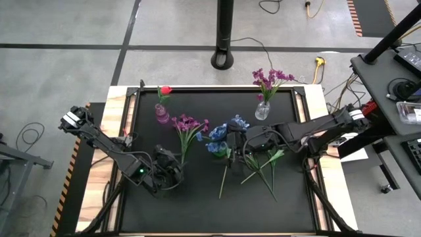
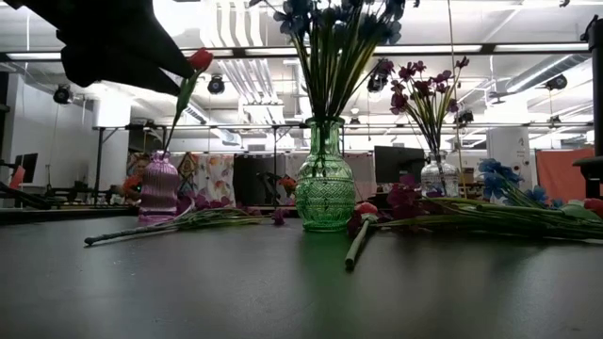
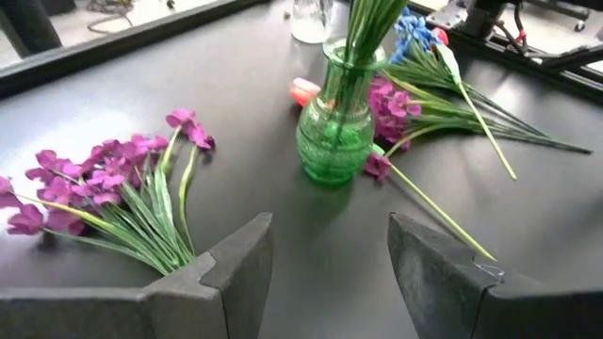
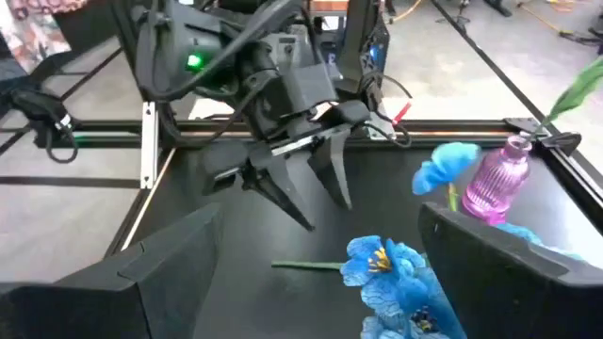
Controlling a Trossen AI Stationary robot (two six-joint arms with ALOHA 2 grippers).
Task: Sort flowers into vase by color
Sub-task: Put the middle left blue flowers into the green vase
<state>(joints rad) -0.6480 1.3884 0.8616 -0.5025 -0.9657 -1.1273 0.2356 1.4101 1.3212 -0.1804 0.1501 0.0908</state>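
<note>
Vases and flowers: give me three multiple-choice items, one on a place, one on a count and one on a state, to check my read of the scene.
1. Where does the red tulip stand?
A. green vase
B. clear vase
C. pink vase

2. How many vases are out?
A. two
B. three
C. four

3. How is the left gripper?
A. open, holding nothing
B. shut on a stem
C. shut on a vase

Key: 1 C, the high view shows the tulip rising from the pink vase. 2 B, pink, green and clear are the only ones. 3 A, the left wrist view shows its fingers spread with nothing between them.
</note>
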